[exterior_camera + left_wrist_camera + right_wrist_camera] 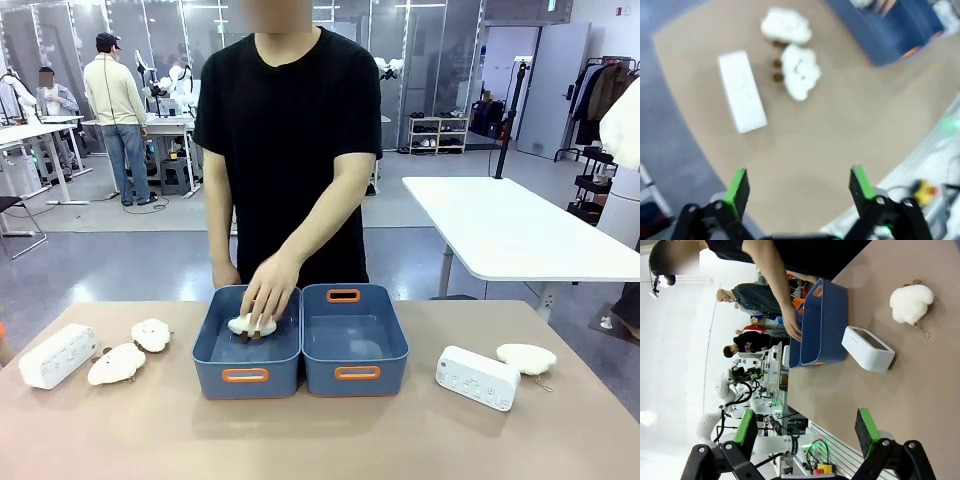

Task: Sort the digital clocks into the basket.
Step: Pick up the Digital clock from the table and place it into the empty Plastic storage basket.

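Two blue baskets stand side by side mid-table: the left basket [247,350] and the right basket [353,340]. A person's hand [268,292] holds a cream plush [250,325] inside the left one. One white digital clock [57,355] lies at the table's far left, also in the left wrist view as a white box [742,91]. The other clock [478,377] lies right of the baskets, near my right gripper's view [867,348]. My left gripper [800,184] is open above bare table. My right gripper [807,430] is open, short of that clock.
Two cream cloud plushes [117,363] [151,334] lie beside the left clock, seen too from the left wrist [799,71] [786,26]. Another plush [526,358] rests right of the right clock, also in the right wrist view [910,302]. The right basket holds nothing.
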